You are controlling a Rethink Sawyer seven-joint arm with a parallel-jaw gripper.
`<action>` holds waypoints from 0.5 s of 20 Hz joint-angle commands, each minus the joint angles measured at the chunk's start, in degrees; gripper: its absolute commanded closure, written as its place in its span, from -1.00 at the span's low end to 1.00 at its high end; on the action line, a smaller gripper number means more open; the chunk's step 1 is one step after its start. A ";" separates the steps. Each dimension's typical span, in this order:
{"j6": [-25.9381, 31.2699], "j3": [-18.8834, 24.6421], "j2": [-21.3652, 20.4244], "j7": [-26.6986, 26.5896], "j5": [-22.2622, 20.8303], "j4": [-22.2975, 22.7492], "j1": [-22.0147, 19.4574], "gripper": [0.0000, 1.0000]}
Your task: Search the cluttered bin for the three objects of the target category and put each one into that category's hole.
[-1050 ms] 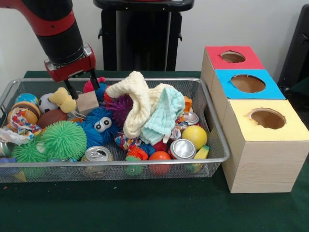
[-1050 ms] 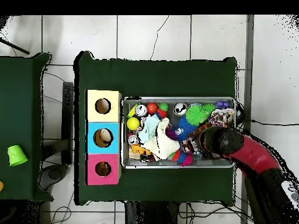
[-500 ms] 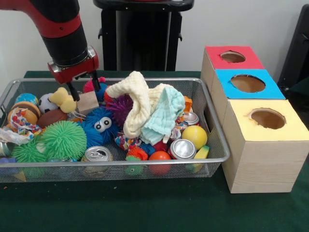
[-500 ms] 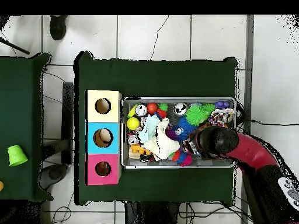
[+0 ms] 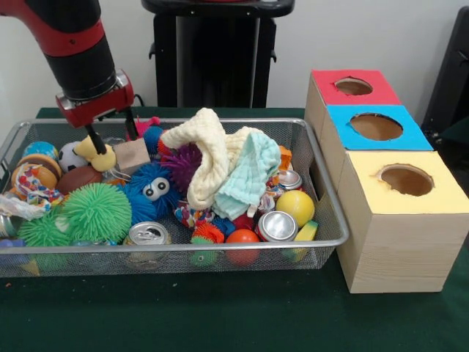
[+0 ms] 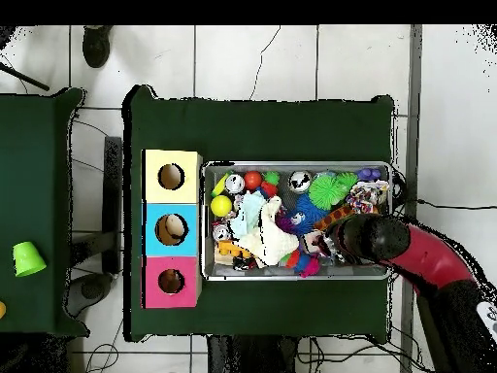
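My gripper (image 5: 112, 133) hangs open over the far left part of the wire bin (image 5: 176, 244), with nothing between its fingers. One finger (image 5: 93, 138) touches a yellow bone-shaped toy (image 5: 96, 152); a wooden block (image 5: 133, 155) lies just below the other. Silver cans (image 5: 149, 233) (image 5: 277, 226) lie near the front wall, and a third can (image 5: 290, 178) sits by the right wall. A yellow ball (image 5: 295, 207) and an orange ball (image 5: 242, 237) rest nearby. In the overhead view the arm (image 6: 369, 236) hides the gripper.
Cream cloth (image 5: 206, 150) and teal cloth (image 5: 249, 173) are heaped mid-bin over other toys. Green spiky ball (image 5: 97, 211) and blue fuzzy toy (image 5: 152, 188) fill the left. Red (image 5: 354, 86), blue (image 5: 376, 127) and yellow (image 5: 405, 180) hole boxes stand right of the bin.
The gripper has shifted left in the front view, from over the wooden block toward the yellow bone toy. It stays open. The bin's contents have not moved.
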 commanded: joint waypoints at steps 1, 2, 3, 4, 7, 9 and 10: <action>1.38 5.86 3.09 -8.27 -4.22 -1.83 -2.93 -1.00; 1.63 6.08 3.20 -8.48 -4.56 -2.00 -3.23 -1.00; 1.67 6.26 3.33 -8.43 -4.83 -2.06 -3.43 -1.00; 1.46 6.55 3.50 -8.39 -5.10 -2.03 -3.71 -1.00; 0.72 7.18 4.24 -8.11 -6.11 -2.19 -4.24 -1.00; -0.05 7.48 5.34 -8.11 -7.09 -2.61 -4.71 -1.00; -0.80 7.86 5.43 -8.10 -7.39 -2.09 -5.20 -1.00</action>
